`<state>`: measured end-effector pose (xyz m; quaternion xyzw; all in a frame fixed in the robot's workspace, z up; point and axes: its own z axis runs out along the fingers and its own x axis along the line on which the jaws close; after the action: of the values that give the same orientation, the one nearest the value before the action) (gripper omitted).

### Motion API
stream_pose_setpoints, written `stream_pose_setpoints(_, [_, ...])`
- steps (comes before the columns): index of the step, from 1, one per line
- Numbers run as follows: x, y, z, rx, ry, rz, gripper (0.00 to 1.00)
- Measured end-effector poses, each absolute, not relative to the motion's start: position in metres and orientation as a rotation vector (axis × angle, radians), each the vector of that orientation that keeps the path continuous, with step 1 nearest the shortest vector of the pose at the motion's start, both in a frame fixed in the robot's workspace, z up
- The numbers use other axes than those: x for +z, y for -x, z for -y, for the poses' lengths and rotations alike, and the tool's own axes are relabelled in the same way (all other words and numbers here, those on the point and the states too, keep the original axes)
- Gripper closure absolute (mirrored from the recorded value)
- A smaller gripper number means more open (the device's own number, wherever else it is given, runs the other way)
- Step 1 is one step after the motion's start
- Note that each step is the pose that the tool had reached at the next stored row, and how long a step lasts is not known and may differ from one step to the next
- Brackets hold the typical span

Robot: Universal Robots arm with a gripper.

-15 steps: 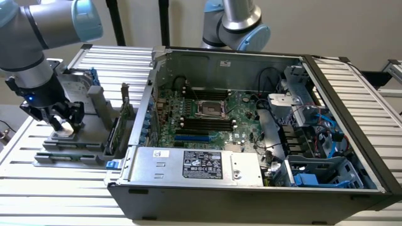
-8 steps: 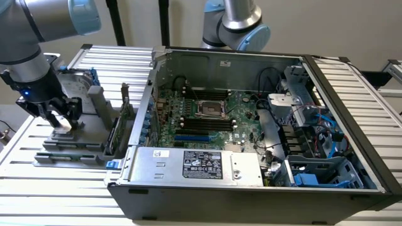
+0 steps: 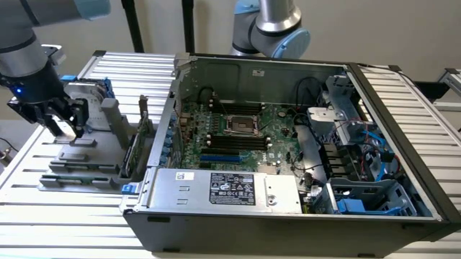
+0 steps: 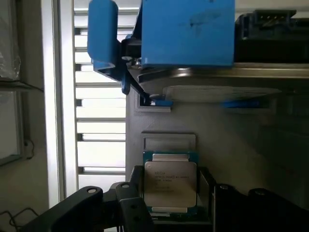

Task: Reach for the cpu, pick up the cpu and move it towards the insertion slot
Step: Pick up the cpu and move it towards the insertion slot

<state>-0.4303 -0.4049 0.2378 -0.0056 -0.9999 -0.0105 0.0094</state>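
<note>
Gripper (image 3: 68, 129), left of exterior frame, jaws mostly open, pinching the cpu (image 4: 170, 186) by its side edges. Best carried level, clear of grey fixture (image 3: 79, 162).

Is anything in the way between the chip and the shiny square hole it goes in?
Yes. The chip is at the end effector, outside the computer case. Between it and the socket stand an upright card and the case's side wall. Above them, nothing visible blocks the way.
</note>
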Motion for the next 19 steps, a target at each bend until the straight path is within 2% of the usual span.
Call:
stream_pose_setpoints(12, [0.292, 0.422, 0.405, -0.033, 0.018, 3.123, 0.45])
stream_pose_setpoints(19, [0.324, 0.394, 0.405, -0.034, 0.018, 3.122, 0.45])
